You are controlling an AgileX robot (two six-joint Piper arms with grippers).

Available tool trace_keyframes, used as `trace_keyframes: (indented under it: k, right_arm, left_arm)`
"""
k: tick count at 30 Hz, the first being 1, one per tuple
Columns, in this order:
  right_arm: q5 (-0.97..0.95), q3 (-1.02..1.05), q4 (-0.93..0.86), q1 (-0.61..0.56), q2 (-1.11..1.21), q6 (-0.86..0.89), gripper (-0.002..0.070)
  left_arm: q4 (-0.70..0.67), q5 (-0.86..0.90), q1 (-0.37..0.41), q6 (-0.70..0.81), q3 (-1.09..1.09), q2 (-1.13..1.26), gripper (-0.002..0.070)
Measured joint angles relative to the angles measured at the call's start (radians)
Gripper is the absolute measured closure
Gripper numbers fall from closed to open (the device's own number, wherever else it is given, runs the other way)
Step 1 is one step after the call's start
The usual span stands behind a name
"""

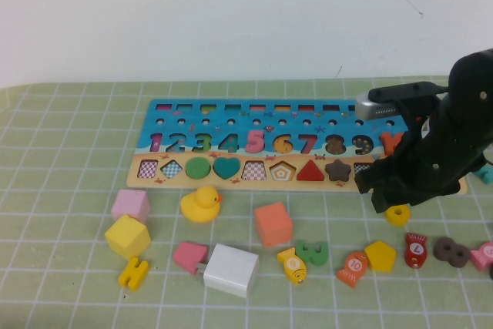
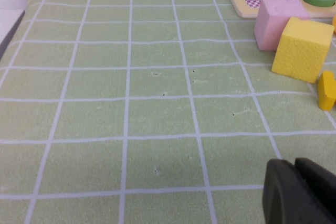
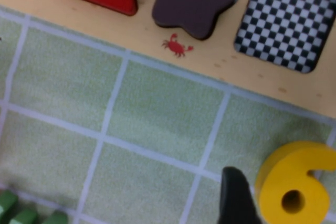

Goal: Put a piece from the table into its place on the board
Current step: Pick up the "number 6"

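The yellow 6 (image 3: 296,191) is lying flat on the green grid table (image 1: 62,190), just below the board's (image 1: 231,113) tan strip, at about 4 o'clock from the brown star (image 1: 337,169). In the high view only its loop pokes out under the right arm, so the right wrist view is the one that shows it properly.

The right gripper (image 1: 389,199) hangs right over it, at the board's right end. One dark fingertip (image 3: 236,195) sits just beside the numeral, on the side away from its tail. I can't see the other finger, but the claw is part open, and nothing looks held yet.

So I'd call this the reach-and-grab stage: piece not picked up. The 6 slot (image 1: 283,144) in the blue row looks unfilled, sitting at roughly 10 o'clock from the piece. Next move probably needs the fingers to straddle the numeral cleanly, pinch, lift, then carry it up and across to that slot with the digit upright.

The left gripper (image 2: 299,192) is parked well above bare cloth, at about 8 o'clock from the pink block (image 2: 275,22) and yellow block (image 2: 303,48). It's shut on nothing.
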Motion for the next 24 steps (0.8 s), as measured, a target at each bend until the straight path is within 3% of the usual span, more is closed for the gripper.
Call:
trace_keyframes:
  k: [8,15,24]
  right_arm:
    - [0.009,0.000,-0.002,0.000,0.027,0.000,0.0289]
    - [0.040,0.000,-0.002,0.000,0.032,0.000,0.0374]
    - [0.042,0.000,-0.008,0.000,0.032,0.000,0.0393]
  left_arm:
    - [0.000,0.000,0.000,0.000,0.000,0.000,0.0677]
    - [0.000,0.000,0.000,0.000,0.000,0.000,0.0677]
    - [0.000,0.000,0.000,0.000,0.000,0.000,0.0677]
